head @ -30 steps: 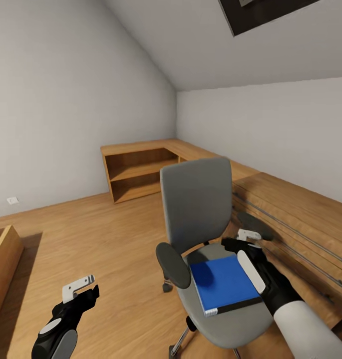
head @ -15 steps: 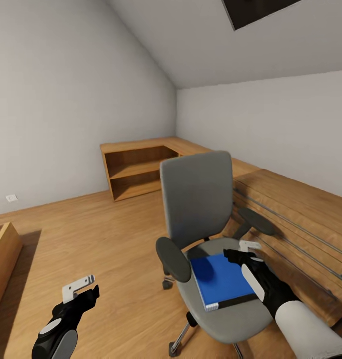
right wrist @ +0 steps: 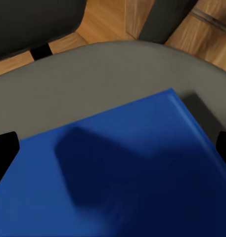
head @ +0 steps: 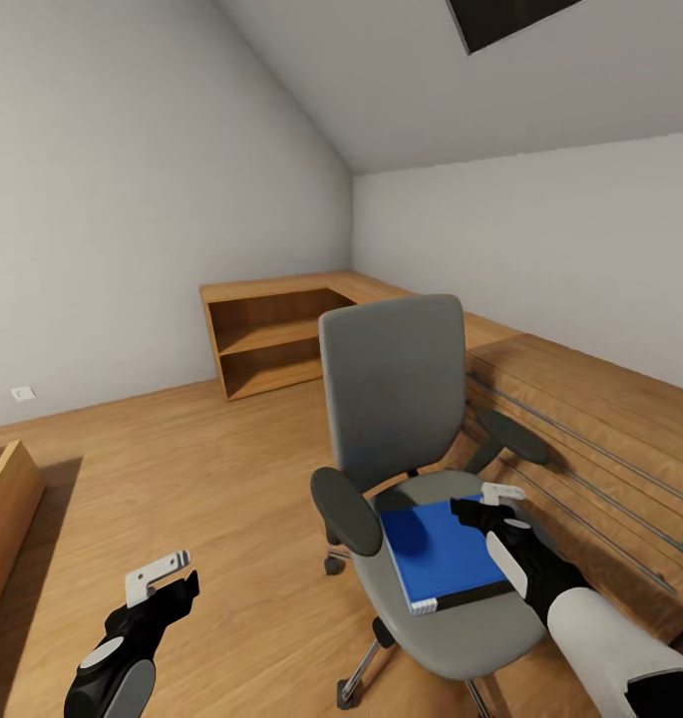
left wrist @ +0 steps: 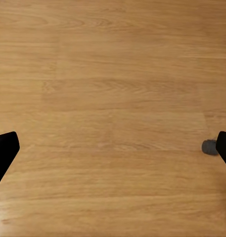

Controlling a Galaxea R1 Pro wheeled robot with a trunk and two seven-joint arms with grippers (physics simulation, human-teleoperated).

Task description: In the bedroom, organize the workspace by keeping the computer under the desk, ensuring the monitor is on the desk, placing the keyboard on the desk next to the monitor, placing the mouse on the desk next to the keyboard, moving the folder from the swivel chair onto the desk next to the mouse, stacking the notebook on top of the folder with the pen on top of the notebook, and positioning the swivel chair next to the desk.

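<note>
Right pincer has dropped lower and now hangs just over the far right corner of the folder; head camera has sunk a bit too, so the whole scene sits differently in frame. Left pincer unchanged, low at the left over bare wood floor.

Folder lies flat on the seat of the swivel chair, blue cover up, mostly dark edge toward the robot. Right wrist view: blue cover close below, grey seat beyond it, fingertips at both frame edges, so jaws spread wide, nothing pinched. Contact with the folder: cannot tell.

Left wrist view: floor planks, fingertips at both edges, jaws spread, empty; one chair caster beside the far fingertip.

Chair stands next to a long wooden unit on the right, with an open wooden shelf in the corner behind.
</note>
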